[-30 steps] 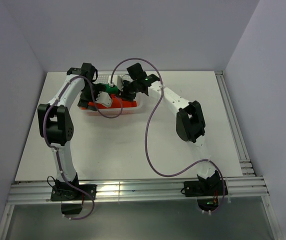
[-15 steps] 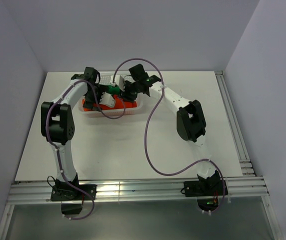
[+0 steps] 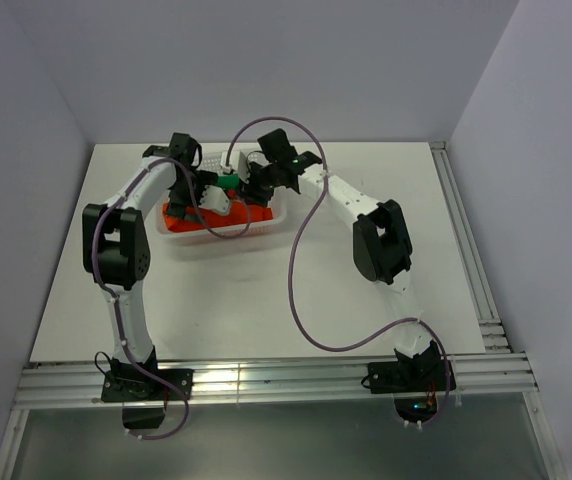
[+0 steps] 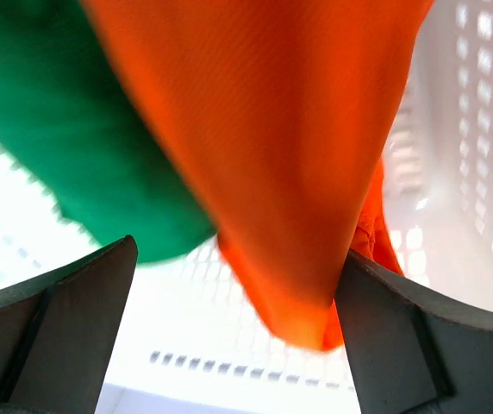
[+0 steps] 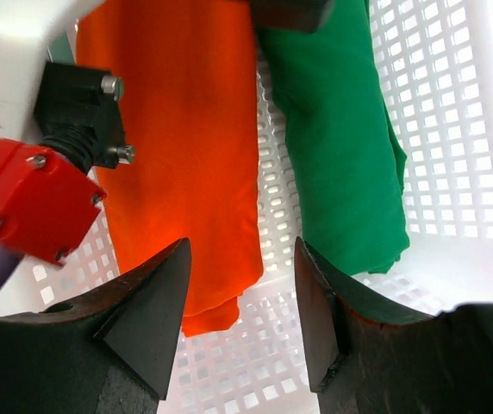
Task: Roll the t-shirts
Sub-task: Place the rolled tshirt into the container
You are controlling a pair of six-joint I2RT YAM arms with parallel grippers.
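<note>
Two t-shirts lie side by side in a white mesh basket [image 3: 271,222] at the table's far middle. In the right wrist view the orange-red t-shirt [image 5: 177,138] is on the left and the green t-shirt [image 5: 337,147] on the right. My right gripper [image 5: 242,319] hovers open just above them, over the orange one's edge. My left gripper [image 4: 238,336] is open wide inside the basket. The orange t-shirt [image 4: 281,147] hangs between its fingers against the right one, with the green t-shirt [image 4: 65,121] off to the left. In the top view both grippers [image 3: 214,198] [image 3: 249,190] crowd over the basket.
The basket's mesh walls [image 5: 453,103] enclose the left gripper closely. The left arm's wrist, with a red block [image 5: 31,203], fills the upper left of the right wrist view. A purple cable [image 3: 296,290] loops across the table from the right arm.
The left gripper is still over the basket, close to the right gripper. More orange cloth now shows at the basket's left side. The right gripper has barely moved.
</note>
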